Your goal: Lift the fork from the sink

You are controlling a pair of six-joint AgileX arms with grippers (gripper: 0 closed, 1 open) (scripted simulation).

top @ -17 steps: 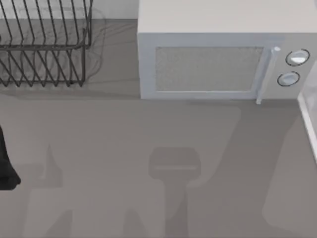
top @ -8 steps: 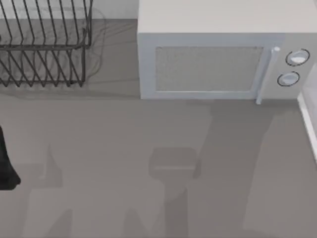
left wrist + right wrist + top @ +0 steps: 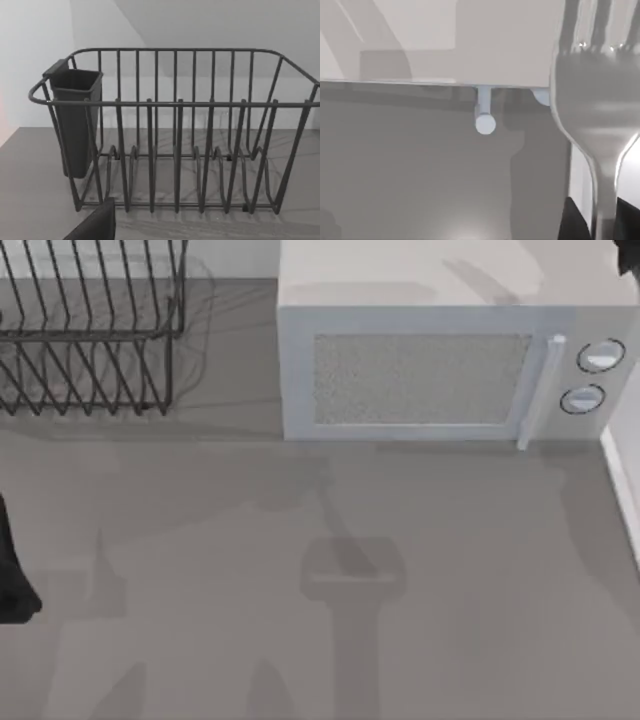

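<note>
the fork (image 3: 592, 115) was cut off at the right wrist view's upper and lower edges, tine tips and handle end unseen. the dish rack (image 3: 90, 330) ran off the top view's left edge.

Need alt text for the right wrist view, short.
A shiny silver fork looms close to the camera, tines pointing up and away, its handle running down out of view. Behind it is the grey microwave with its door handle, above a grey countertop.

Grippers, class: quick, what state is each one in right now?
Left gripper: cannot be told.
Right gripper: shut on the fork.
</note>
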